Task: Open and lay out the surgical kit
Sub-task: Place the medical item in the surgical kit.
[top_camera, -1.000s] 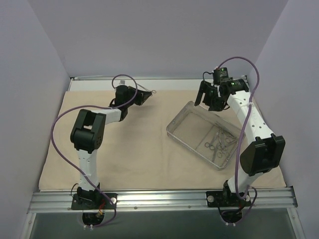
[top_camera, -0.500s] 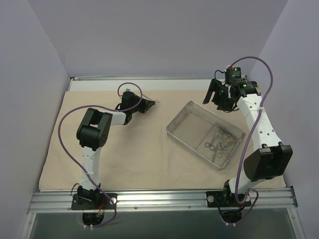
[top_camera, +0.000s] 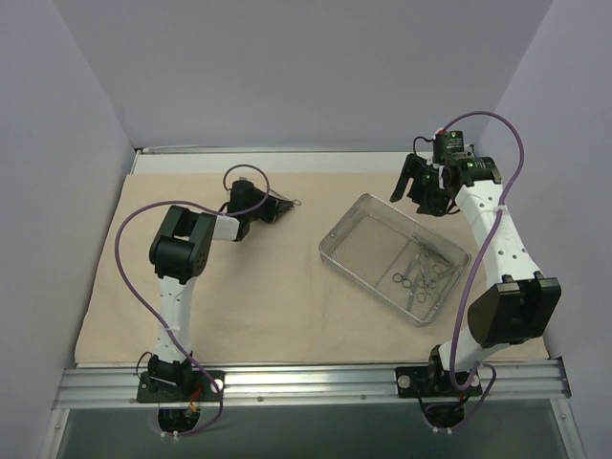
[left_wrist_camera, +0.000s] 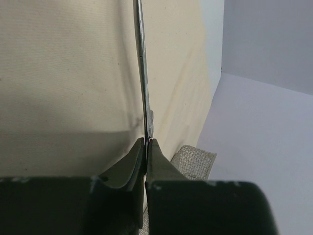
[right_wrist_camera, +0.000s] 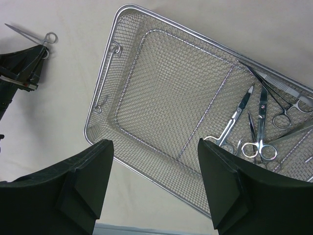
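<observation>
The beige cloth wrap (top_camera: pixel 258 287) lies spread flat over the table. On its right part stands the silver wire-mesh tray (top_camera: pixel 356 237), with several scissors and forceps (top_camera: pixel 421 273) in its near right end. My left gripper (top_camera: pixel 283 205) is low over the far middle of the cloth, shut on a thin steel ring-handled instrument (top_camera: pixel 297 202). In the left wrist view that instrument (left_wrist_camera: pixel 142 63) runs edge-on out of the closed gripper (left_wrist_camera: pixel 147 141). My right gripper (top_camera: pixel 415 189) hangs open above the tray's far corner. In the right wrist view the tray (right_wrist_camera: pixel 161 73) and its instruments (right_wrist_camera: pixel 259 132) lie below the empty gripper (right_wrist_camera: pixel 156 164).
Grey walls close the table in on the left, back and right. A white strip of table (top_camera: pixel 316 163) shows beyond the cloth's far edge. A metal rail (top_camera: pixel 306 381) with both arm bases runs along the near edge.
The left gripper has come slightly nearer and lower with the instrument. The right gripper has shifted slightly right above the tray's far corner, still open.
</observation>
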Tool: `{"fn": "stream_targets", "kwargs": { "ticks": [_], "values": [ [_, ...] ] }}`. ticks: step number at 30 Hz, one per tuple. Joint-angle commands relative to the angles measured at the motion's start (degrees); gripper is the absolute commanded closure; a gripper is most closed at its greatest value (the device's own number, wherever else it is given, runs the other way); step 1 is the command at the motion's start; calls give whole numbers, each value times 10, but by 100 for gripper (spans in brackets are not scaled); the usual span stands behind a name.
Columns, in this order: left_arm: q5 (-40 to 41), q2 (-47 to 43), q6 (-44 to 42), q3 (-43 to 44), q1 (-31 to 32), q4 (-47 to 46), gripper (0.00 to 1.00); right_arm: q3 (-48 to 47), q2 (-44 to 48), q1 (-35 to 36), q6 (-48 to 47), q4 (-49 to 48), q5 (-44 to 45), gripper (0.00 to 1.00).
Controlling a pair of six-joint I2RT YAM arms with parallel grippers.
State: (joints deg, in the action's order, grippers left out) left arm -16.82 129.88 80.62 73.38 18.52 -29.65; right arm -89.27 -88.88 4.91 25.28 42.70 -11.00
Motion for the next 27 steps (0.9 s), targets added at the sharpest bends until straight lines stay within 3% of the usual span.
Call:
{"fn": "stream_targets", "kwargs": {
  "ticks": [1,9,12,13,16,22,25,26,27],
  "values": [
    [-8,11,-18,32,-6,-3,94,5,8,-4,-5,12,-4,30],
    [-14,16,-28,39,-14,24,92,4,0,-5,-2,10,-5,29],
    [-16,20,-30,46,-17,52,77,5,-4,-5,-2,10,-9,29],
    [-16,19,-29,45,-18,56,64,6,-4,-5,-2,11,-9,29],
    [-16,12,-36,44,-18,80,47,5,-9,-5,-2,9,-10,29],
    [-30,-17,-42,25,-19,109,40,7,-15,-7,0,1,-9,29],
    [-28,-51,-53,36,-24,227,37,-3,-20,-8,0,4,-7,29],
    [-20,-66,-59,51,-25,355,36,-8,-27,-9,0,11,-3,29],
    [2,-74,-70,80,-29,400,31,-14,-30,-10,-1,16,4,29]
  ]
}}
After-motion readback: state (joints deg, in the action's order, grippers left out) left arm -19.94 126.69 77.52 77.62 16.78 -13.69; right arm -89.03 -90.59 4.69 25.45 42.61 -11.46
